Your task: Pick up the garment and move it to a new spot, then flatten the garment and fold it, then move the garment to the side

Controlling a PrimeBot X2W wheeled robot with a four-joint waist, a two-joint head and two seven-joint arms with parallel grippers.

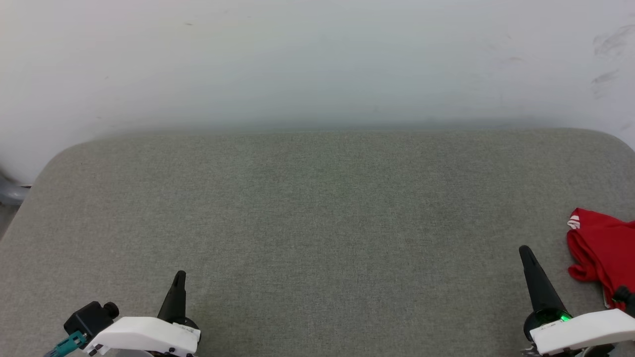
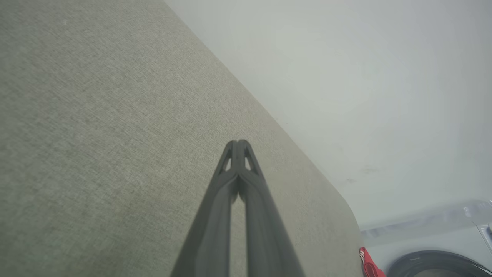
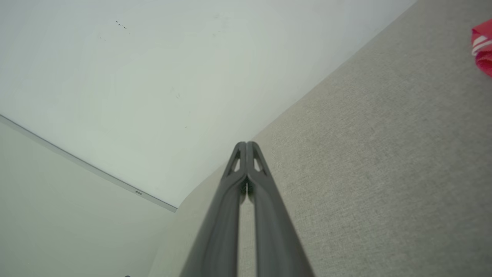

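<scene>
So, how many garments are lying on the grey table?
1. The red garment lies bunched at the table's right edge, just right of the right claw. It runs out of frame, so more may be hidden.

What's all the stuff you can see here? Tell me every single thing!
table: one, grey cloth-covered, across the middle, rounded far corners.
wall: one, whitish, behind the table.
garment: one, red with white stripes, crumpled at the table's right edge.
grey object: one, far left past the table; cannot tell what.
round dark rim: one, on a pale machine beyond the table, left wrist view.
left tool: one, dark, shut, lower left, holding nothing.
right tool: one, dark, shut, lower right, near the garment, holding nothing.
</scene>
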